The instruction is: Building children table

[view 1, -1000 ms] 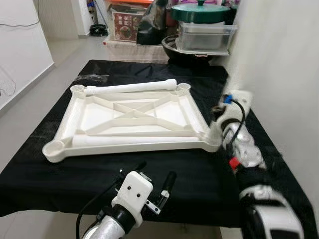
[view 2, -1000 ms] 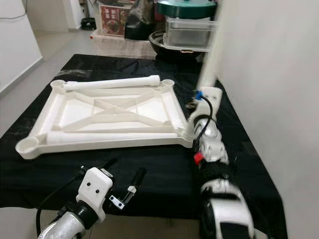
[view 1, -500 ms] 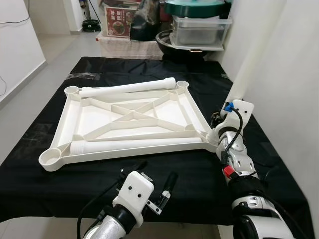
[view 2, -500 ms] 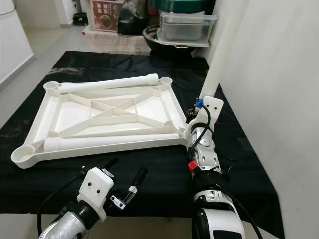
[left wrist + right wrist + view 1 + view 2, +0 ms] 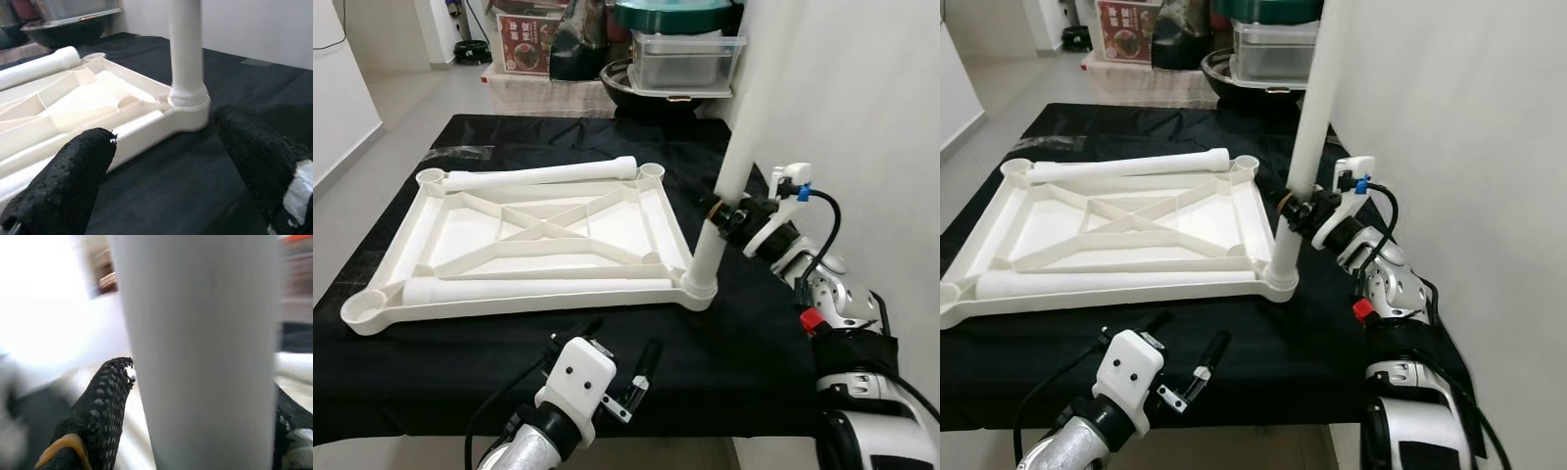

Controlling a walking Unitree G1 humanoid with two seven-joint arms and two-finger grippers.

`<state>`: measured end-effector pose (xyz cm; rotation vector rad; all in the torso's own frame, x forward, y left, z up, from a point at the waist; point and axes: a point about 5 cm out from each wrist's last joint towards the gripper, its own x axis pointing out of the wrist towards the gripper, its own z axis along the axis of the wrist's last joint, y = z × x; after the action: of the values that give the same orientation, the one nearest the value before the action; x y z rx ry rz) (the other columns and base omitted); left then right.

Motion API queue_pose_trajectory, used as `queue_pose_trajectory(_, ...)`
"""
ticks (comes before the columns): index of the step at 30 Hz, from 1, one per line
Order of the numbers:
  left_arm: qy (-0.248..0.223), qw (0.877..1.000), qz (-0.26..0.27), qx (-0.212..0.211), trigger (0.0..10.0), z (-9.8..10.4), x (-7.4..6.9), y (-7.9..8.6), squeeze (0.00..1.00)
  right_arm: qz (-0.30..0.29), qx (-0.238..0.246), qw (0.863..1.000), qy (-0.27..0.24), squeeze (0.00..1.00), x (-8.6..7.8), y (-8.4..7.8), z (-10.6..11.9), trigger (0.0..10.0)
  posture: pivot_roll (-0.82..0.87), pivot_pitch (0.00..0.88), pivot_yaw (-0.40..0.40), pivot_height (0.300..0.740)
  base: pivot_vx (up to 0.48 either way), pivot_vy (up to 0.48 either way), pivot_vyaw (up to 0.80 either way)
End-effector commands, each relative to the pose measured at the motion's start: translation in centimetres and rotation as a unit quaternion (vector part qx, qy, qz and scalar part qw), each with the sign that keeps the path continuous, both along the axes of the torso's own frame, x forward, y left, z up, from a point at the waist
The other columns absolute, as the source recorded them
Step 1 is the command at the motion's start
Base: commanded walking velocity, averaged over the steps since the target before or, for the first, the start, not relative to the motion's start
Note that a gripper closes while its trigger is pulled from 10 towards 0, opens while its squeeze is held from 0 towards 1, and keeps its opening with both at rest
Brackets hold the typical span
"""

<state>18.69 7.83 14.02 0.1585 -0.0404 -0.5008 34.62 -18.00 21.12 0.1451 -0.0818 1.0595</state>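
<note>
My right hand (image 5: 722,217) has swung inward and is now gripping the upright white leg (image 5: 736,147), seated in the upturned table frame's (image 5: 540,235) near corner socket; my left hand (image 5: 619,354) is hovering open.

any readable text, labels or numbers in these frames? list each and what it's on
No text can be read.
Red box on the cloth-covered stand past the black table: has print on its face, too small and blurred to read.
White table top, upright leg, the two loose legs lying on it, the green lid and clear tub: no markings visible.
</note>
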Motion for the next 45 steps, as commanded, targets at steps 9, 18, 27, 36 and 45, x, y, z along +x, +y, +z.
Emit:
queue_pose_trajectory(9,0.004,1.0,-0.002,0.005,10.0,-0.3,-0.3,0.0,0.0,0.127,-0.045,0.99,0.027,0.0,-0.8,3.9,-2.0,0.0,0.16,0.015,-0.066,0.74,0.0,0.0,0.0)
queue_pose_trajectory(18,0.001,1.0,-0.001,0.003,10.0,-0.2,-0.2,-0.1,0.0,-0.028,-0.028,0.999,0.022,0.0,1.5,3.9,-2.1,0.0,0.16,0.025,-0.074,0.74,0.0,0.0,0.0)
queue_pose_trajectory(27,-0.016,1.0,0.0,-0.002,10.0,0.3,-0.1,-0.2,0.0,-0.543,-0.059,0.829,0.123,0.0,2.8,-2.4,-6.8,0.0,0.14,0.035,-0.072,0.74,0.0,0.0,0.0)
queue_pose_trajectory(36,-0.016,1.0,0.001,0.0,10.0,0.3,-0.1,-0.1,0.0,-0.628,-0.037,0.768,0.121,0.0,0.8,-0.7,-6.8,6.7,0.14,0.042,-0.071,0.74,0.0,0.0,0.0)
queue_pose_trajectory(45,-0.017,1.0,0.001,0.0,10.0,0.3,-0.1,-0.1,0.0,-0.482,0.035,0.875,0.04,1.0,2.5,2.5,-4.2,10.0,0.14,0.043,-0.072,0.74,0.0,0.0,0.0)
